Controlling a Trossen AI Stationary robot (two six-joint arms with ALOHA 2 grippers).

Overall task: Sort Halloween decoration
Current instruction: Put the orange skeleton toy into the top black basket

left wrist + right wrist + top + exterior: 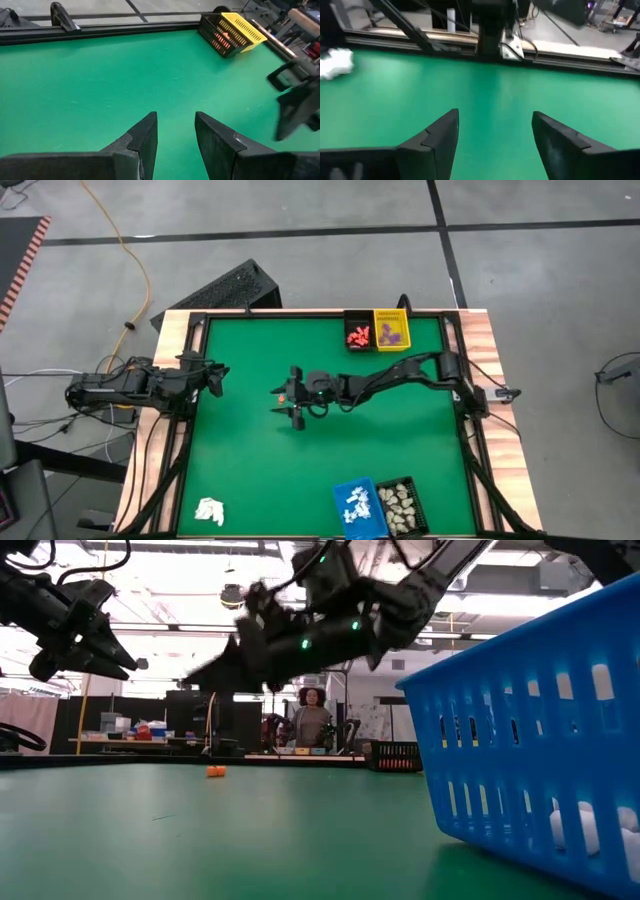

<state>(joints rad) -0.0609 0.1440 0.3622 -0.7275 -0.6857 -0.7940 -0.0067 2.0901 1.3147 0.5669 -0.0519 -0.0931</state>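
1. I see one small orange decoration piece (216,771) lying loose on the green mat (260,470), near the middle of the table; in the high view it shows as an orange speck (284,395) just beside the right gripper's tips
2. The other pieces are already in baskets. At the far edge, orange-red pieces (358,336) sit in a black basket (357,316) and purple pieces (393,334) in the yellow basket (392,315) touching it
3. At the near edge, white pieces (356,504) fill a blue basket (340,491), and cream-beige pieces (398,503) fill a black basket (412,483) right against it
4. The right gripper (290,402) reaches from the right side to the table's centre. In my low view it hangs above the mat, not touching it. Its wrist camera shows the two fingers (437,136) spread wide with only bare green mat between them, so I read it as open and carrying nothing
5. The left gripper (216,377) hangs over the left edge of the mat, well apart from the loose piece. Its fingers (145,135) stand parted with a narrow gap and nothing in it, so open and empty
6. A white wadded lump (210,511) lies in the near left corner of the mat, away from both arms
7. Beyond the table, in the low view, a person (312,720) stands in the room behind
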